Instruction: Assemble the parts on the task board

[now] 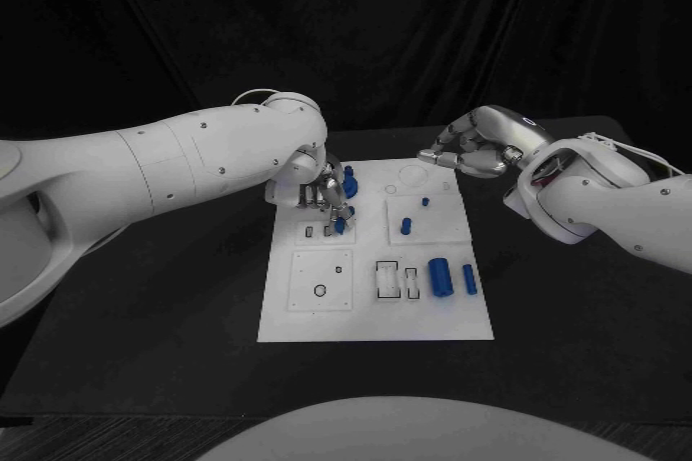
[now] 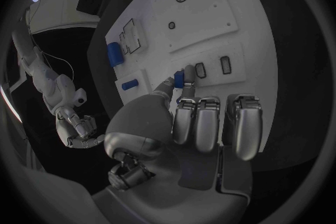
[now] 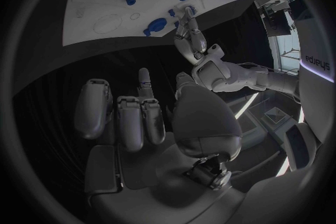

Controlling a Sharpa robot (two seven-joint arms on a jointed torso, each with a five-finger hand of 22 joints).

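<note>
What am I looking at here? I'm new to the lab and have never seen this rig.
A two-armed robot works at a black table. One picture looks down from its head; the two round ones come from cameras behind each wrist. On the table lies a white task board with small blue parts, such as a blue cylinder. The left hand pinches a small blue part between thumb and fingers, just over the board's slots. The right hand holds nothing and hangs by the board's far corner.

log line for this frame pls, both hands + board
left hand: pinches small blue part over task board slots | right hand: holds nothing, fingers curled, beside board's far edge | large blue cylinder: lying on board
</note>
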